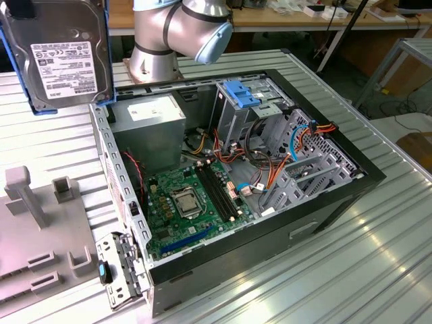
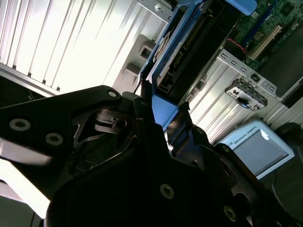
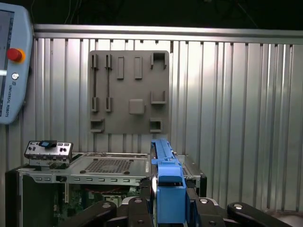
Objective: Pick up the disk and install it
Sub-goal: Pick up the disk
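The disk (image 1: 61, 54), a grey-black drive with a white label in a blue carrier, hangs in the air at the exterior view's upper left, above the table and off to the side of the open computer case (image 1: 351, 196). In the first wrist view my gripper (image 3: 169, 197) is shut on the disk's blue carrier (image 3: 168, 179), a black finger (image 3: 143, 195) on each side. The second wrist view has the disk (image 2: 199, 42) edge-on, reaching out from my gripper (image 2: 163, 116). A grey drive cage topped by a blue bracket (image 1: 246, 94) stands inside the case at the back.
The case holds a green motherboard (image 1: 185, 202), a power supply (image 1: 152, 125) and loose cables (image 1: 270, 172). A grey fixture plate (image 1: 40, 229) with slots and posts lies on the ribbed metal table (image 1: 337, 283). A teach pendant (image 3: 14, 61) is at the edge of the table.
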`<state>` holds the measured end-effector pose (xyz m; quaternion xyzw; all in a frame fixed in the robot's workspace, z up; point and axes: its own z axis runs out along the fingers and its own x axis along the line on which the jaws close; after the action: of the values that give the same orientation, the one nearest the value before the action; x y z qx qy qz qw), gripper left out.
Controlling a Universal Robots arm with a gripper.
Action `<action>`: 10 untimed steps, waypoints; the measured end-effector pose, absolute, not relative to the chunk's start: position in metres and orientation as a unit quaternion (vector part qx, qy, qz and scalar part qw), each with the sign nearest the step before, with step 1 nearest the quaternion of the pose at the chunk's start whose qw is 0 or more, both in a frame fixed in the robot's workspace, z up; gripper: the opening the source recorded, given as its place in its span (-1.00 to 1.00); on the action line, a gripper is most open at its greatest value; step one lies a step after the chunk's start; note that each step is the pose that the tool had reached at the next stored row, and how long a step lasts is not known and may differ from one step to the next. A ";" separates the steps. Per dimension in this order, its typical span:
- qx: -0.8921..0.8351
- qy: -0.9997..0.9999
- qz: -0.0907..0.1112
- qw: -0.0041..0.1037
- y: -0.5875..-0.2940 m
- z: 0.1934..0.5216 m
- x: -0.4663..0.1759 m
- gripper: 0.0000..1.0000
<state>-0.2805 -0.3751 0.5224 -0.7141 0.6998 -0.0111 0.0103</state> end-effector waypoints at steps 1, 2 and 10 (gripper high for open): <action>-0.714 0.700 -0.011 0.010 -0.375 0.522 -0.277 -0.26; -0.714 0.700 -0.011 0.010 -0.375 0.522 -0.274 -0.26; -0.714 0.700 -0.011 0.010 -0.375 0.522 -0.241 -0.26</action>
<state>-0.2414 -0.3751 0.5224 -0.7141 0.6999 -0.0111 0.0102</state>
